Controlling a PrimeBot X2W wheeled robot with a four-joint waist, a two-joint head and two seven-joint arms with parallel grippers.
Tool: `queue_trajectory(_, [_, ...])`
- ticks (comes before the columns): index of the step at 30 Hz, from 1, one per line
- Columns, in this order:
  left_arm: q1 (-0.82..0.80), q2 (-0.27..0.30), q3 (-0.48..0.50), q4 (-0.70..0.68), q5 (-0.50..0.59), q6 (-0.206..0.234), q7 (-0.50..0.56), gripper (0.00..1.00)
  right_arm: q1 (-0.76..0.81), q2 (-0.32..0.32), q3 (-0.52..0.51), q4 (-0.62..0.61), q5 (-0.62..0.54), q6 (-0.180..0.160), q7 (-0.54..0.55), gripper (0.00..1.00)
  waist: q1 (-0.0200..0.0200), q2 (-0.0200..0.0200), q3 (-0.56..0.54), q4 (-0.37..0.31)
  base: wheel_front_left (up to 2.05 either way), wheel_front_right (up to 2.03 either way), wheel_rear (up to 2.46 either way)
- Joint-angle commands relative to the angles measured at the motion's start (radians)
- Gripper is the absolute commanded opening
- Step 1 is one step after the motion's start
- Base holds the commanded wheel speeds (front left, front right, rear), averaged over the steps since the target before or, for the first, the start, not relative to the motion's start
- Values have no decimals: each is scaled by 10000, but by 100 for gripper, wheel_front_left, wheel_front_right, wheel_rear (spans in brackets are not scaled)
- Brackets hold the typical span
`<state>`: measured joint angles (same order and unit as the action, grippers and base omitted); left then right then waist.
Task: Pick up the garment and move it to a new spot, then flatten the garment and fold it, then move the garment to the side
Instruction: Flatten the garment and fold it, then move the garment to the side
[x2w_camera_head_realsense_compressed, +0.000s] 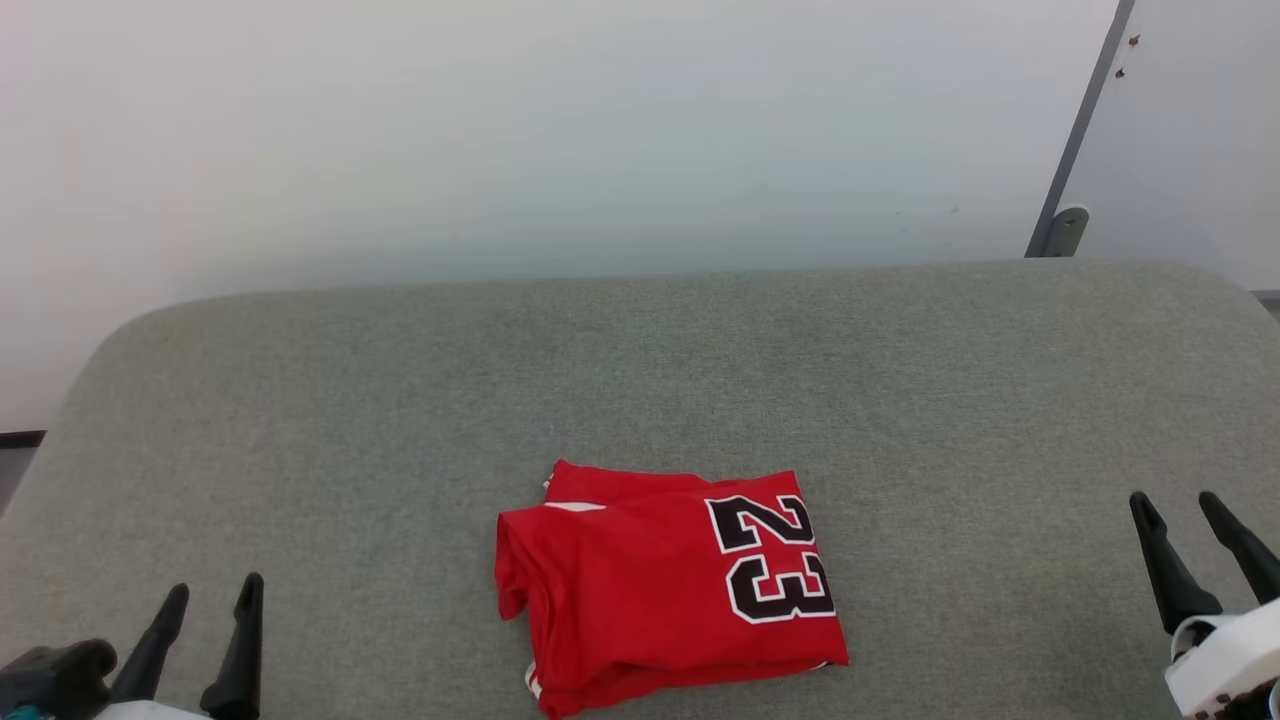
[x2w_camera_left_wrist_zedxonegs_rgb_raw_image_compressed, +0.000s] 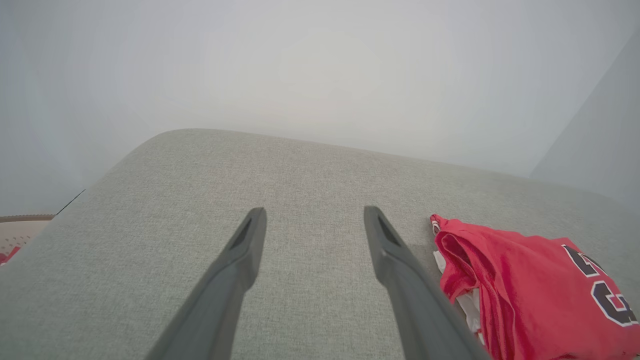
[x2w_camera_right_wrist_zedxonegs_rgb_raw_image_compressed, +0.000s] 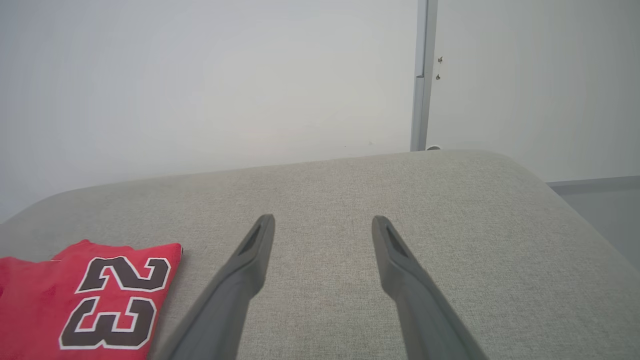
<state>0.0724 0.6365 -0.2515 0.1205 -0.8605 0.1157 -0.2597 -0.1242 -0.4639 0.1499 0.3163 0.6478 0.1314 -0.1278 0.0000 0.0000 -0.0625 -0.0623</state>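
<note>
Between left hand (x2w_camera_head_realsense_compressed: 216, 586) and right hand (x2w_camera_head_realsense_compressed: 1174, 498) lies the garment (x2w_camera_head_realsense_compressed: 660, 590).

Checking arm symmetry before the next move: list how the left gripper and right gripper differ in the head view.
The left gripper sits low at the lower left; the right gripper sits higher at the right edge. The left gripper leans rightward, the right gripper leftward. The left gripper's base looks dark, the right gripper's white. Both are open, empty and clear of the folded garment on the grey cushion.
</note>
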Motion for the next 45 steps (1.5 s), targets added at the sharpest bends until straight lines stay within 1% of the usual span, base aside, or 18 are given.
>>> queue_trajectory(1, [69, -20, 38, 32, 91, -2, -43, 100, 147, 37, -51, 51, -111, -17, -77, 100, 0, 0, 1, -20, 0, 0, 0])
queue_trajectory(8, [63, -105, 135, 141, 189, -54, -54, 100, 329, 138, -28, 294, -205, -17, -249, 100, 0, 0, -30, -37, 0, 0, 0])
queue_trajectory(19, [105, -229, 259, 203, 380, -134, -54, 100, 298, 183, 12, 357, -128, -17, -268, 100, 0, 0, -49, 76, 0, 0, 0])
queue_trajectory(26, [10, -281, 200, 211, 447, -183, -54, 100, 269, 153, 95, 294, -206, -17, -173, 100, 0, 0, -31, 325, 0, 0, 0])
queue_trajectory(30, [-75, -265, 122, 195, 513, -208, -5, 100, 185, 207, 220, 227, -222, -17, 23, 100, 0, 0, -10, 688, 0, 0, 0])
queue_trajectory(34, [-143, -270, 35, 133, 550, -174, 84, 100, 77, 223, 443, 202, -214, -17, 252, 100, 0, 0, 5, 1199, 0, 0, 0])
queue_trajectory(35, [-201, -266, -31, 71, 600, -140, 118, 100, 9, 264, 568, 227, -176, -17, 392, 100, 0, 0, 15, 1501, 0, 0, 0])
queue_trajectory(45, [-329, -172, -243, -183, 736, -15, 401, 100, -329, 440, 1595, 378, -6, -17, 1255, 100, 0, 0, 153, 2937, 0, 0, 0])
